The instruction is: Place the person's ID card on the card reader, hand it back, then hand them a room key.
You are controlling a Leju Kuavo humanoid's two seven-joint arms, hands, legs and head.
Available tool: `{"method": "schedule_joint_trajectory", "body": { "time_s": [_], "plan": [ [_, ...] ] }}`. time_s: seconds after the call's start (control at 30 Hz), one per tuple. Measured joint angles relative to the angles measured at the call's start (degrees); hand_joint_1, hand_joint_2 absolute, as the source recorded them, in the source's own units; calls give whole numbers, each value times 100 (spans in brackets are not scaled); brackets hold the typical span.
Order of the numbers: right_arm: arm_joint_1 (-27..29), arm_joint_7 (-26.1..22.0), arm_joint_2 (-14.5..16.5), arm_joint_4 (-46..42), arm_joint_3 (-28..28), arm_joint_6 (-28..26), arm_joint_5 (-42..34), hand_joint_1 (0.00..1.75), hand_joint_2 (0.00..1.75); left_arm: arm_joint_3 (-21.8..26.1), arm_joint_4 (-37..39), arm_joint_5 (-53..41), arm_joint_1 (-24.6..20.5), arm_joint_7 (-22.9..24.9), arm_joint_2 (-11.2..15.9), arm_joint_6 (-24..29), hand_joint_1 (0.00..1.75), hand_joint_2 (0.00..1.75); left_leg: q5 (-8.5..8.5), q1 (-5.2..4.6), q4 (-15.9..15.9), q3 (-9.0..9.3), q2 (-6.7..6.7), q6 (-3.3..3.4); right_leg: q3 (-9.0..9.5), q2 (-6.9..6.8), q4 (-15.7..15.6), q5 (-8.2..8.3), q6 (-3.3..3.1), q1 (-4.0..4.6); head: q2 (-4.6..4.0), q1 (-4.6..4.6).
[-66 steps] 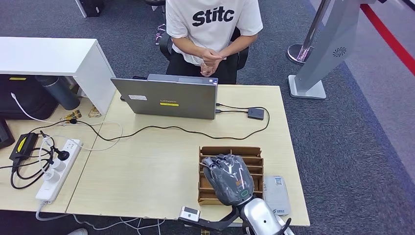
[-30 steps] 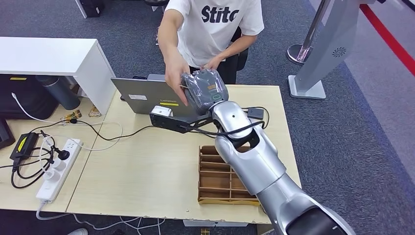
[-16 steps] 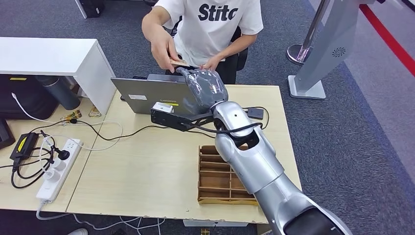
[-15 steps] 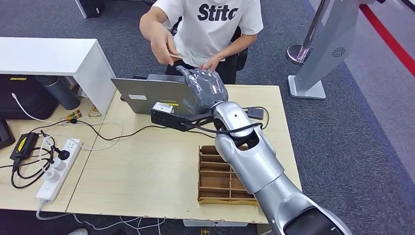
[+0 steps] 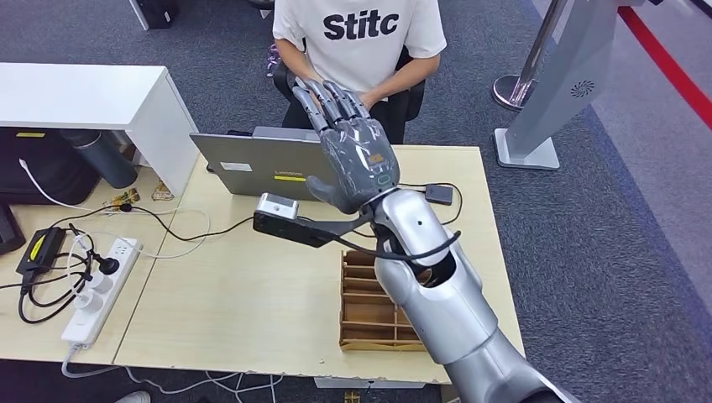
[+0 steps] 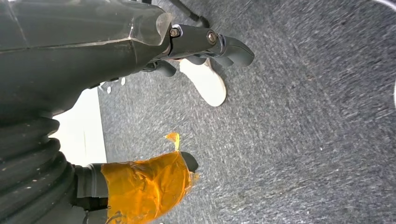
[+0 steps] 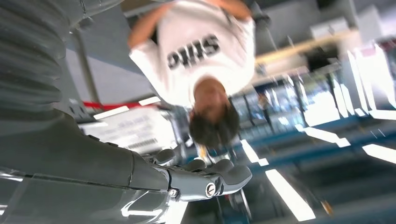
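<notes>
You are looking down on one pale wooden desk [image 5: 252,294] standing on grey carpet [image 5: 604,277], with a white cabinet [image 5: 84,96] beside the desk on its left and a grey stand [image 5: 546,101] on the floor off its far right corner. On the desk sit one grey laptop [image 5: 269,168] at the far edge, one brown slotted wooden tray [image 5: 369,311] at the near right, and one small black box [image 5: 438,195] wired to the laptop. Left of the desk lies one white power strip [image 5: 101,290] with black cables. One person in a white printed shirt [image 5: 369,38] sits just behind the laptop.

Your right hand [image 5: 348,151] is raised over the laptop's right end, fingers stretched out and spread apart toward the person, holding nothing you can see. The left hand [image 6: 93,56] hangs over the carpet, one finger wrapped in orange tape [image 6: 144,186]; whether its fingers are apart or together you cannot tell. You cannot make out the ID card or room key anywhere.
</notes>
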Motion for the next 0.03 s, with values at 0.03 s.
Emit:
{"method": "schedule_joint_trajectory", "body": {
  "time_s": [0.03],
  "plan": [
    [84,-26,-41,-181,41,-34,7,0,175,0,0,23,17,-9,0,9,0,175,-1,0,0,0,0,0,0,0,-1,-1,0,0,0,-1]
  ]
}}
